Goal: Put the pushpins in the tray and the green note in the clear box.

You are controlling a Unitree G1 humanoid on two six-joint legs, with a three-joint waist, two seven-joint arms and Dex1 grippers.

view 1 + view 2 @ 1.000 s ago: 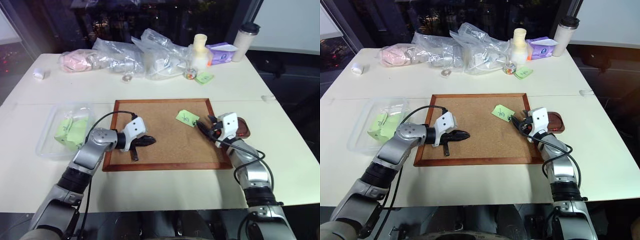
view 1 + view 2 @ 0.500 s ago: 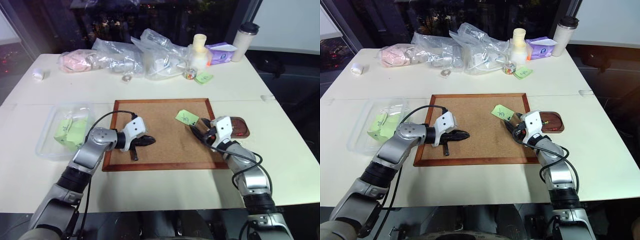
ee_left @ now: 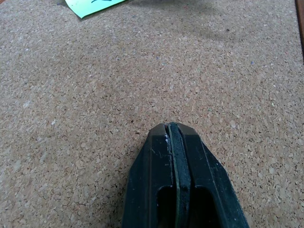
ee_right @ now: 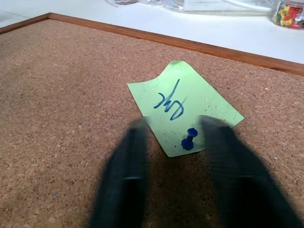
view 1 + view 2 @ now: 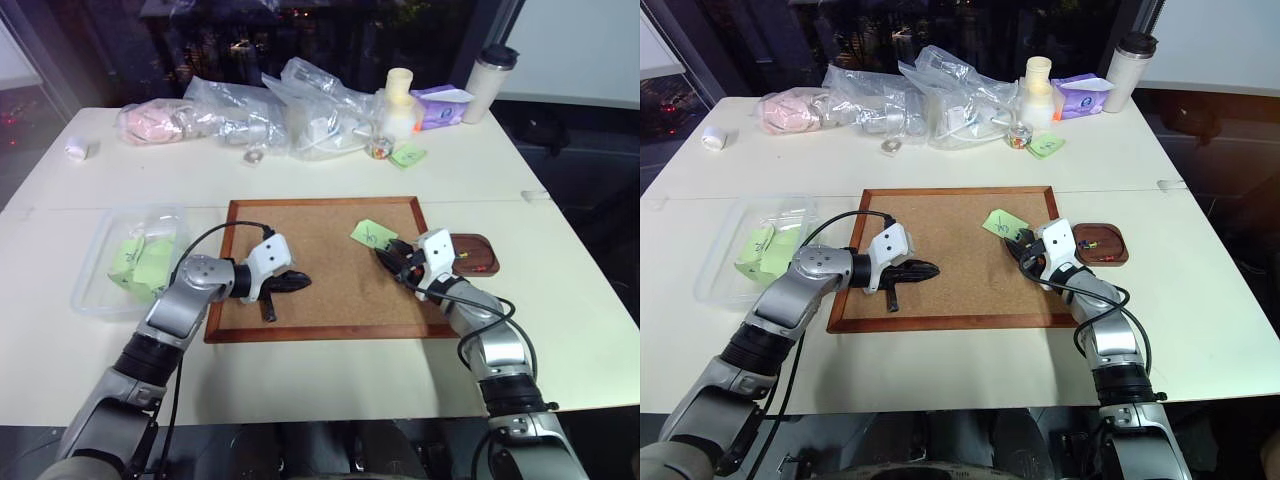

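Observation:
A green note (image 5: 374, 234) with dark scribbles lies on the cork board, held by a blue pushpin (image 4: 189, 140) near its edge. My right gripper (image 4: 173, 122) hovers low at the note, its blurred fingers apart on either side of the pin. The dark brown tray (image 5: 1124, 250) sits just off the board's right edge, with small red and yellow pushpins (image 5: 1095, 242) inside. At the table's left stands the clear box (image 5: 100, 285), holding green papers. My left gripper (image 5: 300, 283) rests shut on the bare cork, holding nothing.
The wood-framed cork board (image 5: 320, 215) fills the table's middle. Along the back lie clear plastic bags (image 5: 250, 110), a jar of pins (image 5: 380, 150), another green note (image 5: 408, 155), a white bottle (image 5: 400, 95), a purple pack (image 5: 440, 105) and a tumbler (image 5: 492, 80).
My right gripper has shifted slightly left over the board, beside the green note, and its fingers have drawn closer together. The left arm has kept still.

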